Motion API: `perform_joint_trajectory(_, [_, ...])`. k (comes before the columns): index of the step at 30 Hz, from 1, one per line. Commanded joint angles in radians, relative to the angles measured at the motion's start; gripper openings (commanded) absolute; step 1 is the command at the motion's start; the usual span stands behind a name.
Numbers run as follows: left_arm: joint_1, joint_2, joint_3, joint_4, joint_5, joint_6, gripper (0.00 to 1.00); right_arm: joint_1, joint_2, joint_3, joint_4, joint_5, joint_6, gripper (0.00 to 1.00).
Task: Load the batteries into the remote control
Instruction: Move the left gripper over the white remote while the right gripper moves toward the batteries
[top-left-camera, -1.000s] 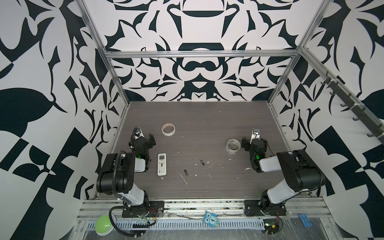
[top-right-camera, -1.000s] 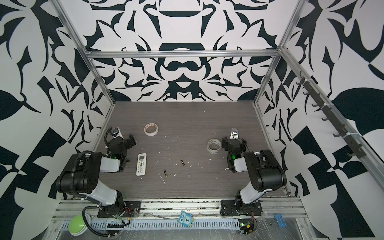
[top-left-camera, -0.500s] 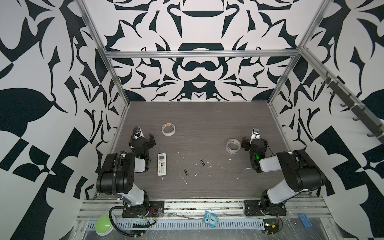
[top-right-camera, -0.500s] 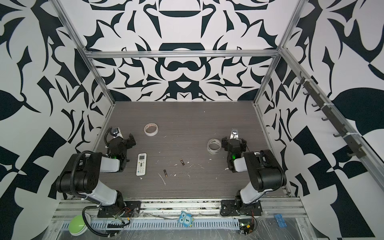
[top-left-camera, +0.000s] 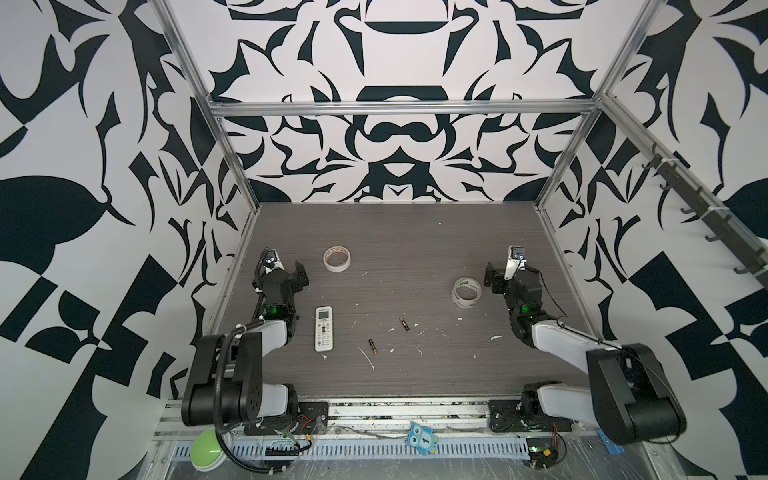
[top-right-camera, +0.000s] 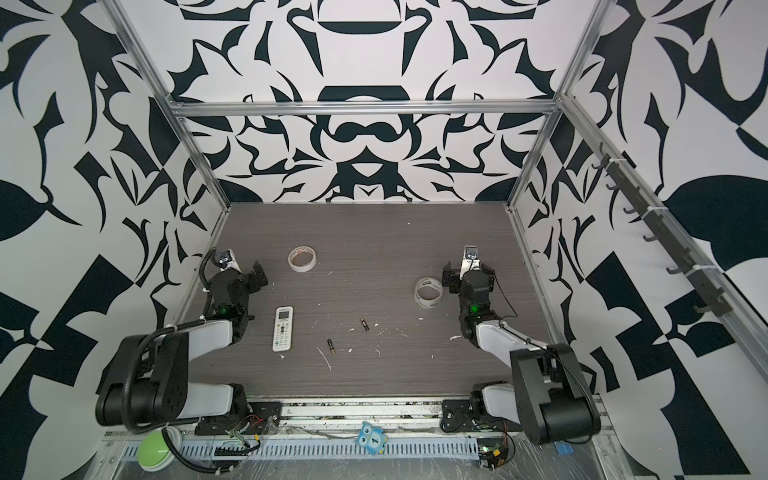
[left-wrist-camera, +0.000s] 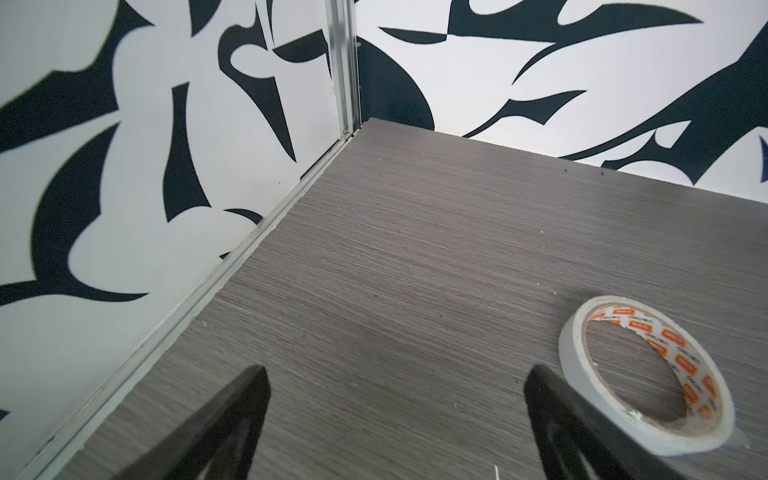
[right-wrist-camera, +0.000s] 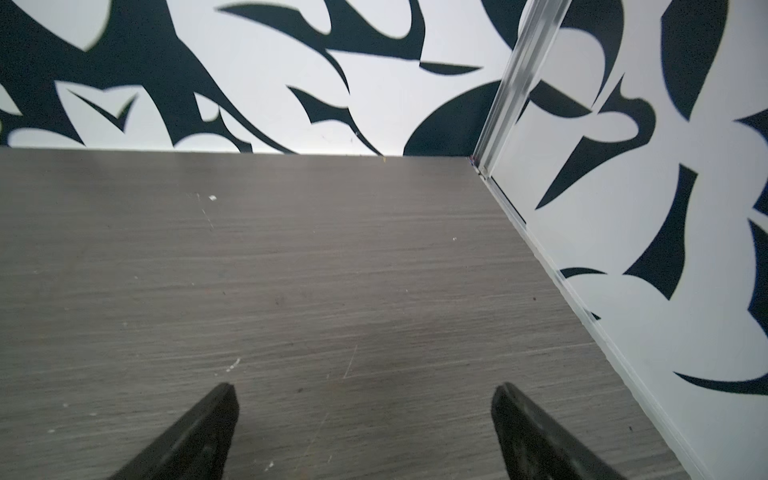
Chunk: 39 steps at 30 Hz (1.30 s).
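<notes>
Left pincer (left-wrist-camera: 392, 376) first: fingers spread as wide as they go, nothing between them but bare bench (top-left-camera: 415, 232), and it's hanging low near the left wall. The white tape roll (left-wrist-camera: 640, 374) sits just beside one finger. From its wrist camera the finger overlaps the roll, but in a top view there's a gap, so I'd say it isn't touching. Right pincer (right-wrist-camera: 363, 390) is the same story: wide open, empty, aimed at the far right corner, with the clear tape roll (top-left-camera: 466, 293) just beside it toward the middle.

What's changed in the last second? Honestly only the arms. Both arms have raised their pincers a little, and nothing on the bench has shifted. So I read this as the very start, with no part of the job begun.

Moving outward, the remote control (top-left-camera: 323, 328) lies flat, close to the left arm and nearer the front edge than its pincer. It's face up, display and buttons showing. My guess is the battery door is on the underside, so it'll need flipping before anything can go in.

The first battery (top-left-camera: 372, 347) lies a bit to the right of the remote, and the second battery (top-left-camera: 404, 324) is further right and slightly further back. Both are loose on the bench among the white scraps (top-left-camera: 368, 357), well apart from either pincer. They're thin and lying flat, so I'd expect picking them up to be fiddly.
</notes>
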Motion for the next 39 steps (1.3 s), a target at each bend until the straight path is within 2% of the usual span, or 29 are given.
perform_joint_trajectory(1, [-0.015,-0.119,0.062,-0.230,0.020,-0.048,0.99,0.000,-0.094,0.095,-0.244,0.041,0.139,0.99])
perform_joint_trajectory(4, [-0.051,-0.189,0.108,-0.376,0.016,-0.118,0.99,0.003,-0.111,0.199,-0.439,0.009,0.187,0.99])
perform_joint_trajectory(9, [-0.131,-0.230,0.222,-0.679,0.017,-0.256,0.99,0.019,-0.097,0.285,-0.575,-0.228,0.217,0.99])
perform_joint_trajectory(12, [-0.157,-0.255,0.270,-0.829,0.062,-0.364,0.99,0.065,-0.086,0.349,-0.666,-0.310,0.204,0.99])
perform_joint_trajectory(16, [-0.204,-0.287,0.304,-0.971,0.144,-0.436,0.99,0.165,-0.084,0.406,-0.756,-0.355,0.165,0.99])
perform_joint_trajectory(19, [-0.237,-0.311,0.303,-1.034,0.217,-0.480,0.99,0.202,-0.060,0.436,-0.795,-0.447,0.160,0.99])
perform_joint_trajectory(22, [-0.277,-0.330,0.299,-1.108,0.213,-0.524,0.99,0.213,-0.035,0.449,-0.813,-0.540,0.180,0.99])
perform_joint_trajectory(30, [-0.329,-0.383,0.291,-1.284,0.194,-0.565,0.99,0.340,-0.094,0.453,-0.892,-0.482,0.140,0.99])
perform_joint_trajectory(35, [-0.335,-0.385,0.291,-1.372,0.232,-0.562,0.99,0.375,-0.139,0.459,-0.973,-0.471,0.125,1.00])
perform_joint_trajectory(39, [-0.366,-0.388,0.285,-1.404,0.230,-0.574,0.99,0.415,-0.164,0.468,-1.023,-0.451,0.117,0.96])
